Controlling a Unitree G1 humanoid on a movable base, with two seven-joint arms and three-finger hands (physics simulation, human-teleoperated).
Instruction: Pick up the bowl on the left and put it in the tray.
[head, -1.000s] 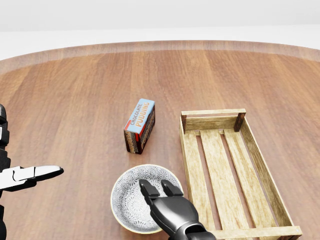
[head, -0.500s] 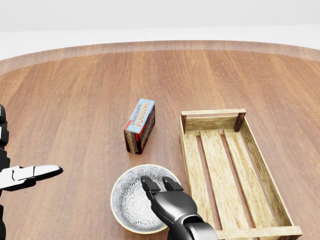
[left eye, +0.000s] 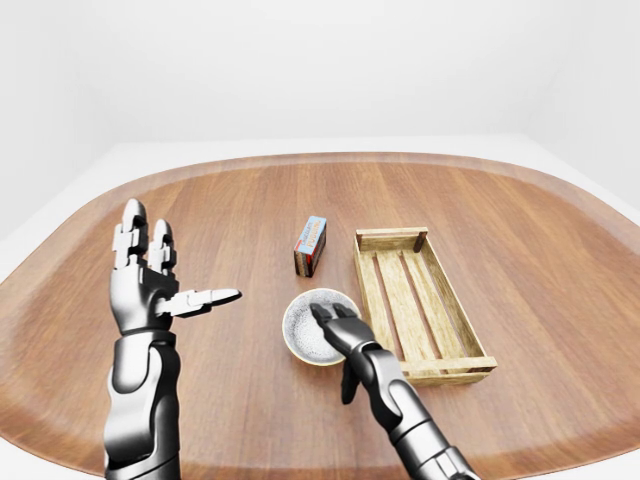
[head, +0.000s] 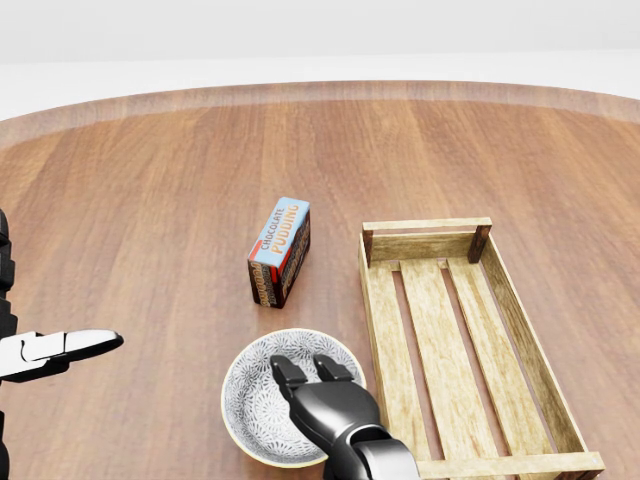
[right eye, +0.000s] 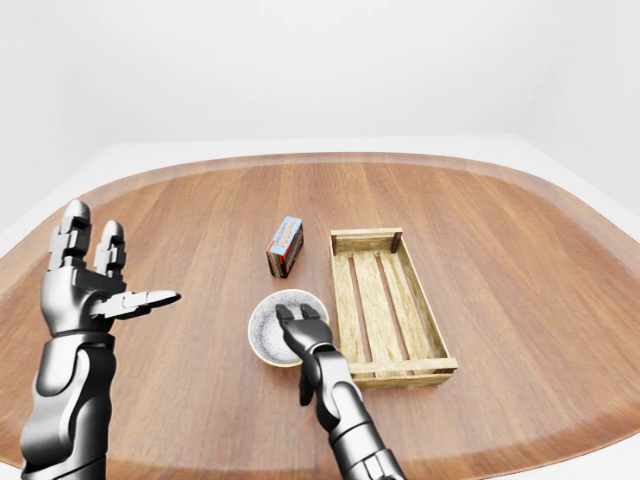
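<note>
Bowl (head: 252, 402) sits on the table (head: 150, 200) just left of the tray (head: 425, 244), below the box (head: 280, 250) | our right hand (head: 325, 405) hangs over its right half, fingers outstretched, gripping nothing | our left hand (left eye: 145, 290) is raised, spread, empty.

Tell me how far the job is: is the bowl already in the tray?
Nothing is done yet: the patterned bowl sits on the table, beside the wooden tray, which holds nothing. In hand: the right hand is over the bowl, fingers inside its rim, no closed grip visible. The left hand is open. Left: grasp, lift, place in tray.
</note>
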